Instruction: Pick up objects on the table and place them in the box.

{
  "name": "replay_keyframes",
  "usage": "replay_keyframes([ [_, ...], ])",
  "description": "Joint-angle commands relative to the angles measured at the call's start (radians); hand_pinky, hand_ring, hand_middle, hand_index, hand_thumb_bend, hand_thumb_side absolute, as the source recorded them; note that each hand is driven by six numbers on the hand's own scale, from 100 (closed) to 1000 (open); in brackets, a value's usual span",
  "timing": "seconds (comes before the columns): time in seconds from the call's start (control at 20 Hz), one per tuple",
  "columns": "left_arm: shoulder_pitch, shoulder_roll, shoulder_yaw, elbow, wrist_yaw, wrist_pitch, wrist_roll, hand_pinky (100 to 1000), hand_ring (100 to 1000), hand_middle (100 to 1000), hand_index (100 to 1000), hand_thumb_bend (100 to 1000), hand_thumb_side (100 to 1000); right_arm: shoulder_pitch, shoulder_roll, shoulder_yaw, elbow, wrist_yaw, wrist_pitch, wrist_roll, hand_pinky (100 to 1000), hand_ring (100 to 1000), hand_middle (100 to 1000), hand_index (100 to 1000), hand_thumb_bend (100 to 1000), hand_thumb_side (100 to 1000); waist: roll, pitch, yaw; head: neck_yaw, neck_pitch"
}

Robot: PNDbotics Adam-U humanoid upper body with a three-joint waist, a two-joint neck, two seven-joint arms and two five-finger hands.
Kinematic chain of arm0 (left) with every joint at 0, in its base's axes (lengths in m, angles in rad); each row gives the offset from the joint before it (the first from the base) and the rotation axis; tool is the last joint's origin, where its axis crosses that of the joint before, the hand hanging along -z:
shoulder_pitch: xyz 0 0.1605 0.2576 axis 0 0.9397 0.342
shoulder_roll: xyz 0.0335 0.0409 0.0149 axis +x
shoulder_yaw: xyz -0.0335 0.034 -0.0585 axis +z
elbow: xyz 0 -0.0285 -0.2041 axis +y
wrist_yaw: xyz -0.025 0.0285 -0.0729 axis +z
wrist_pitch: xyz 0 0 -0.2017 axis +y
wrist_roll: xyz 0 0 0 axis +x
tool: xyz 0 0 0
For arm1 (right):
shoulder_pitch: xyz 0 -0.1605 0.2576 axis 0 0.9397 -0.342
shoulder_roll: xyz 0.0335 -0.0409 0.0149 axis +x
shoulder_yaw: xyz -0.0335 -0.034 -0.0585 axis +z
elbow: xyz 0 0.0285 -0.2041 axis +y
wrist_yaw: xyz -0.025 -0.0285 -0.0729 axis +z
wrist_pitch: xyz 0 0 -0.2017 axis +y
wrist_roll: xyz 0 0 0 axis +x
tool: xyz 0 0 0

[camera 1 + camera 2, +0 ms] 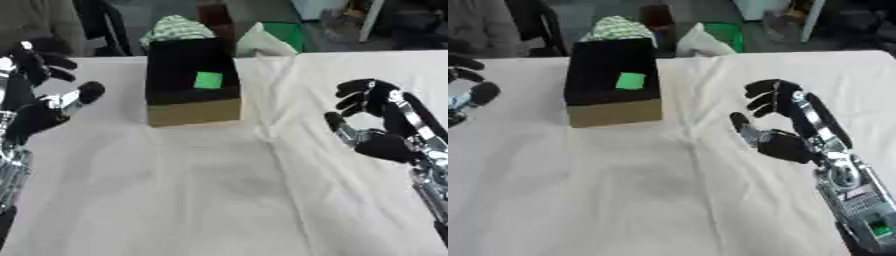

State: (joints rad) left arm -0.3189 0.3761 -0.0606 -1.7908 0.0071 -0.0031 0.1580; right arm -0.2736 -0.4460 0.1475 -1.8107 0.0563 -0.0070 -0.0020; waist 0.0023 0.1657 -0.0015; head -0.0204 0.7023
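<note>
Here, box [192,82] at far centre on white cloth [219,190], green square [207,80] inside. Left hand [39,112] and right hand [785,127] flank it, fingers loosely curled, holding nothing.

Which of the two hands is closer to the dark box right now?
The left hand, at the view's left edge; its thumb tip sits some way left of the dark box with a tan base. The right hand hovers farther off over the white cloth.

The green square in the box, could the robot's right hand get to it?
Probably yes. The right hand hovers empty over the white cloth, and nothing lies between it and the box. The box's top is open, so the green square inside looks reachable from above.
</note>
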Motion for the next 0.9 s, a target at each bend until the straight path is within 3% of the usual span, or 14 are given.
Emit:
replay_keyframes([
  [0.05,0.022,-0.022,0.027,-0.022,-0.017,-0.009,-0.006,554,598,613,689,913,435,-0.017,-0.011,-0.012,-0.01,-0.01,-0.001,-0.013,595,634,642,750,322,252,0.001,-0.009,0.002,0.017,0.018],
  [0.5,0.082,-0.072,0.039,0.0,-0.03,-0.027,-0.018,551,596,612,688,908,455,-0.013,-0.002,-0.016,-0.004,-0.014,0.0,-0.034,590,629,635,752,311,266,0.004,0.0,-0.004,0.011,0.049],
  [0.9,0.091,-0.087,0.041,0.011,-0.037,-0.032,-0.022,548,592,608,686,907,460,-0.01,0.006,-0.018,-0.002,-0.015,0.0,-0.039,590,628,634,748,307,272,0.001,0.004,-0.006,0.009,0.052],
])
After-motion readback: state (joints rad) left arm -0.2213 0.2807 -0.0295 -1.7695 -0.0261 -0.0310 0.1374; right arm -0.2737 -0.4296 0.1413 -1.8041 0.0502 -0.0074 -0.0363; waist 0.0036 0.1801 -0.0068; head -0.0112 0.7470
